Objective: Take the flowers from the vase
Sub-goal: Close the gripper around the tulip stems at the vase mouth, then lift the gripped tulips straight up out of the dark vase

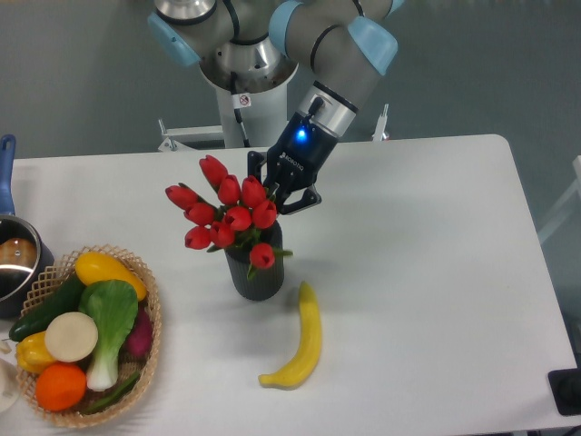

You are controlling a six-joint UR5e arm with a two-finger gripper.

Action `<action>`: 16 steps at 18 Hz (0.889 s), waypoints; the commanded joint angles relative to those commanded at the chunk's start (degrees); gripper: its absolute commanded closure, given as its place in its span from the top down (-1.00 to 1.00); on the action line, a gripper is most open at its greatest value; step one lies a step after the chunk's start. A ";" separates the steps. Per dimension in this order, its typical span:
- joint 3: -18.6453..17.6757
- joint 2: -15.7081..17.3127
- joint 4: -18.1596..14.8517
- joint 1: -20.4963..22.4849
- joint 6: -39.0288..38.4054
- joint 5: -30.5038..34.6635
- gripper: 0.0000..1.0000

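- A wicker basket (154, 318) sits at the near left corner of the white counter (427, 272), packed with produce: an orange (62, 386), a yellow pepper (32, 350), a round white vegetable (71, 336), a bok choy (111, 318), a dark green cucumber (50, 304) and a yellow squash (104, 270).
- A yellow banana (302, 343) lies on the counter right of the basket, its upper tip near the foot of the vase, apart from it.
- The vase (257, 277), dark grey and ribbed, stands upright near the counter's middle, just above the banana's tip.
- The flowers (227, 213), a bunch of red closed tulip buds on green stems, are in the vase, spreading up and to the left, wider than its mouth; one bud droops over the front rim.
- A metal pot (14, 259) with a blue handle (6, 173) is cut off by the left edge, behind the basket.
- The pincer (277, 186), black with a blue light glowing on its body, is at the bunch's upper right side, its fingers drawn in close against the buds and stems; whether it actually pinches them I cannot tell, since the buds hide the tips.
- The arm (336, 64), grey with pale blue caps, slopes down from its base (245, 82) at the counter's far edge.
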 joint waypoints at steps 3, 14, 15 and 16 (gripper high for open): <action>1.32 1.67 -0.26 0.61 -2.19 -0.35 -1.00; 9.84 4.57 -0.35 1.14 -20.65 -5.36 -1.00; 9.85 5.36 -0.35 1.67 -21.44 -5.71 -1.00; 9.93 6.41 -0.35 2.28 -22.84 -6.32 -1.00</action>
